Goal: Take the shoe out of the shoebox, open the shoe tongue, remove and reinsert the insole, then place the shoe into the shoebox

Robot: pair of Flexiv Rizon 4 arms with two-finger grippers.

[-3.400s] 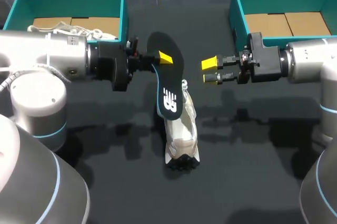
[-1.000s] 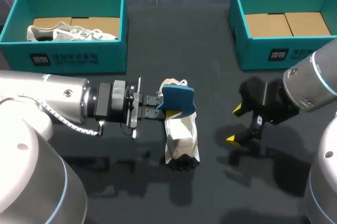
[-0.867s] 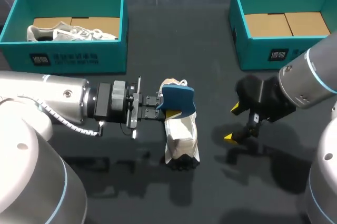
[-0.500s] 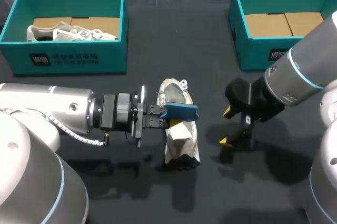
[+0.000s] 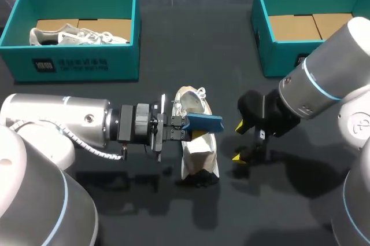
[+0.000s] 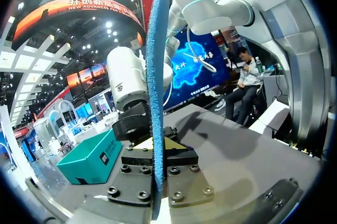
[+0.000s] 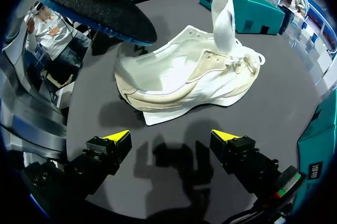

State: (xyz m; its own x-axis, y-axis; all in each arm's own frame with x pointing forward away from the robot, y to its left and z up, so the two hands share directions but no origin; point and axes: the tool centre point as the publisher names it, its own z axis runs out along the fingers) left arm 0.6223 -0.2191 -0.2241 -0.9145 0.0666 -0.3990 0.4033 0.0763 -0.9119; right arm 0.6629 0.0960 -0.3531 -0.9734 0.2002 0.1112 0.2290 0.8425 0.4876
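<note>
Over the shoe (image 5: 199,154), left end effector (image 5: 185,128) grips the insole (image 5: 204,122); open right end effector (image 5: 239,141) has neared.

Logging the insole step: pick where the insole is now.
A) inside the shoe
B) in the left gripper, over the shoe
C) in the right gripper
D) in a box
B: the left gripper is shut on the insole, holding it over the shoe; the right gripper is open and empty.

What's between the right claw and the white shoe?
Nothing: bare table separates right gripper from shoe, clearest in right wrist view.
</note>
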